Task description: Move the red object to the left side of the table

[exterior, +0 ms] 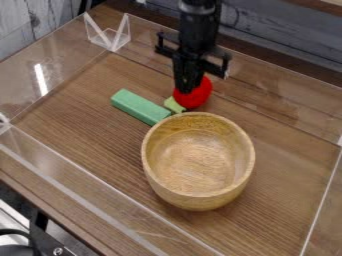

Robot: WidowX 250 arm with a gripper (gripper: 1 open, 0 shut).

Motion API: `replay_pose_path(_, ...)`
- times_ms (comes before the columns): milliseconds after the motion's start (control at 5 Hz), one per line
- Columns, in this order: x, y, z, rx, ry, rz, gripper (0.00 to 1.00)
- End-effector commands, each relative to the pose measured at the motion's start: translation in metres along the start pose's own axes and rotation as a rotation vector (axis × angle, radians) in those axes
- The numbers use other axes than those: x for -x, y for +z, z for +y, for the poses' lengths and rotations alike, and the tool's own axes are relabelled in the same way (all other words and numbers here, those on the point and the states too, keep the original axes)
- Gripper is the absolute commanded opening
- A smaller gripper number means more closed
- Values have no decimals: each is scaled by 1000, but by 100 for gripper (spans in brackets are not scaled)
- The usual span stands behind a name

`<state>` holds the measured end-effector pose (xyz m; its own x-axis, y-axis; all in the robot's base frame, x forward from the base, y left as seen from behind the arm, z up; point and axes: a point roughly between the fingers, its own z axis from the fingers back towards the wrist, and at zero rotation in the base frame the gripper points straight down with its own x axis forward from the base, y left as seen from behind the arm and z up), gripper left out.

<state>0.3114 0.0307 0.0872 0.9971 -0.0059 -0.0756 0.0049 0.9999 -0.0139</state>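
The red object is a small toy with a yellow-green bit at its base. It stands on the table just behind the bowl's far rim. My gripper points straight down over it, its dark fingers drawn together on the toy's upper part. The toy's lower half shows beneath the fingertips and looks close to the tabletop.
A flat green block lies just left of the red object. A round wooden bowl sits in front of both. Low clear acrylic walls border the table, with a folded clear piece at the back left.
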Motion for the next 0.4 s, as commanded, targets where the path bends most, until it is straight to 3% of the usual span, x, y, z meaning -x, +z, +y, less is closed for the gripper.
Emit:
replay_pose_path(0, -4, 50, 9, -5, 16, -130, 0)
replay_pose_path(200, -3, 67, 12, -1, 22, -161, 0)
